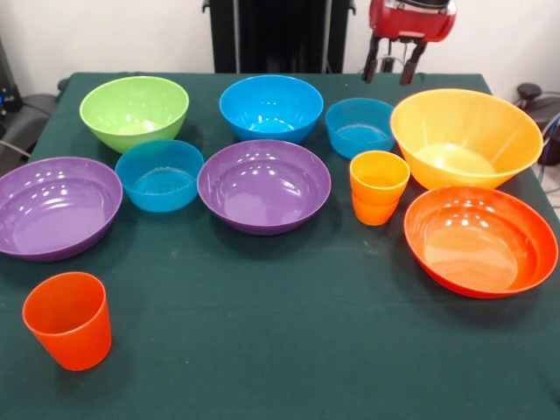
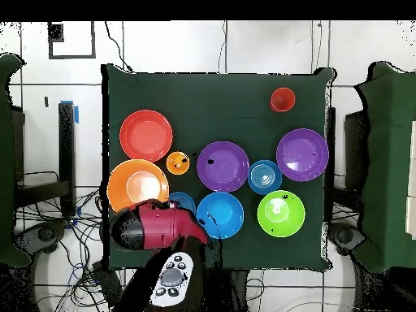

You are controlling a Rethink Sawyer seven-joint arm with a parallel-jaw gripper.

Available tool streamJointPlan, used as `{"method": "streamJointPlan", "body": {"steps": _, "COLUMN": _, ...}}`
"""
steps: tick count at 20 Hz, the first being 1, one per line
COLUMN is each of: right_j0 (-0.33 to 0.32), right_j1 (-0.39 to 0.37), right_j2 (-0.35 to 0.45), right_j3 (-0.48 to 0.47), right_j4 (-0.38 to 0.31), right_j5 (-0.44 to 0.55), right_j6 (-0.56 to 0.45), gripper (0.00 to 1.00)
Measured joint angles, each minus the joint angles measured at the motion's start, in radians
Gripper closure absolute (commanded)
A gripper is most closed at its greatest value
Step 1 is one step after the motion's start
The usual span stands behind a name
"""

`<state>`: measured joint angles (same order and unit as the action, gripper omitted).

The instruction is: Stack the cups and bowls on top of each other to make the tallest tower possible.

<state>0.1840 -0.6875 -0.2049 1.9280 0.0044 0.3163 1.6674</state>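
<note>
Bowls (image 1: 264, 185) unstacked, tool (image 1: 389, 63) half cropped

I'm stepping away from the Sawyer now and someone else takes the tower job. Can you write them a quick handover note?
Gripper: open, empty, raised at the table's far edge by the large yellow-orange bowl.
Nothing is stacked yet; all bowls and cups sit separately on the green table.
The red-orange cup stands alone at the near edge; the yellow-orange cup stands between a purple bowl and the red-orange bowl.
Left: the whole tower.
</note>
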Motion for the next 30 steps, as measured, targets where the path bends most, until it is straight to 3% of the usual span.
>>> {"method": "streamJointPlan", "body": {"steps": 14, "right_j0": 0.031, "right_j1": 0.009, "right_j2": -0.024, "right_j3": -0.032, "right_j4": 0.007, "right_j5": 0.0, "right_j6": 0.087, "gripper": 0.0}}
{"method": "streamJointPlan", "body": {"steps": 30, "right_j0": 0.029, "right_j1": 0.021, "right_j2": -0.024, "right_j3": -0.034, "right_j4": 0.006, "right_j5": 0.0, "right_j6": 0.092, "gripper": 0.0}}
